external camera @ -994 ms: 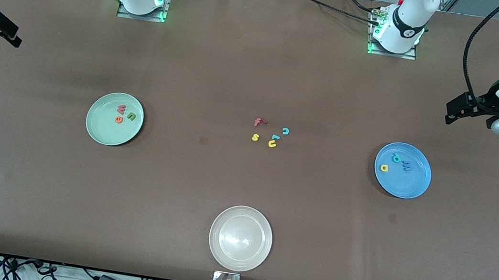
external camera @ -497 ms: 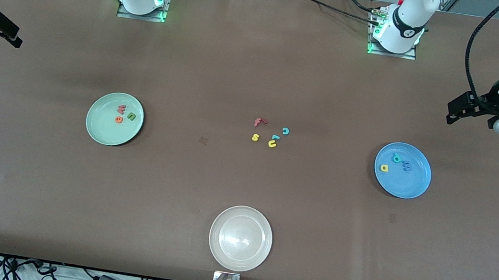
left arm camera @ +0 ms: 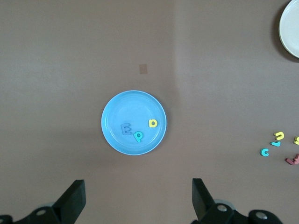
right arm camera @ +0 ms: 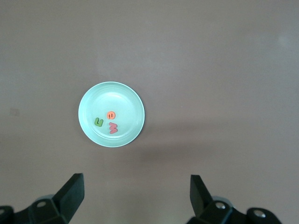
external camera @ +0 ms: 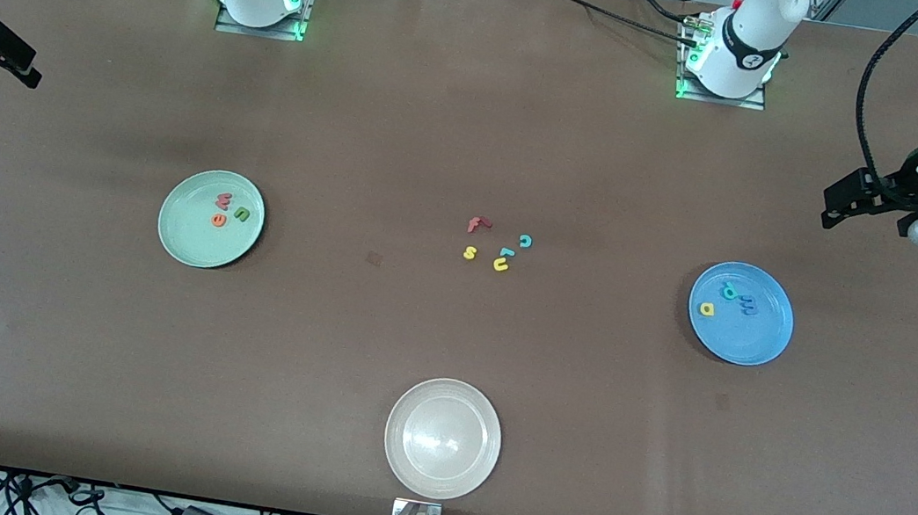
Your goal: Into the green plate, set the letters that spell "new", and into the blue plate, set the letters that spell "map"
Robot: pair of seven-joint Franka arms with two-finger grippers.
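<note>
The green plate [external camera: 186, 244] lies toward the right arm's end of the table. In it are the pinkish-red w [external camera: 223, 200], orange e [external camera: 218, 220] and green n [external camera: 241, 215]. The blue plate [external camera: 754, 341] lies toward the left arm's end and holds the blue m [external camera: 748, 306], yellow a [external camera: 707, 309] and teal p [external camera: 729, 289]. My left gripper [external camera: 831, 207] hangs open and empty over bare table at its end. The blue plate [left arm camera: 126, 107] shows beneath the left gripper [left arm camera: 138, 196]. My right gripper [external camera: 27, 69] is open and empty over its table edge, with the green plate [right arm camera: 121, 95] below the right gripper [right arm camera: 137, 193].
Loose letters lie mid-table: a red f [external camera: 477, 224], yellow s [external camera: 469, 252], teal c [external camera: 525, 240], yellow u [external camera: 500, 265] and a small teal piece [external camera: 506, 252]. A cream-white plate [external camera: 442, 438] sits nearest the front camera.
The left arm's hand has held still. The right arm, plates and letters have not moved.
</note>
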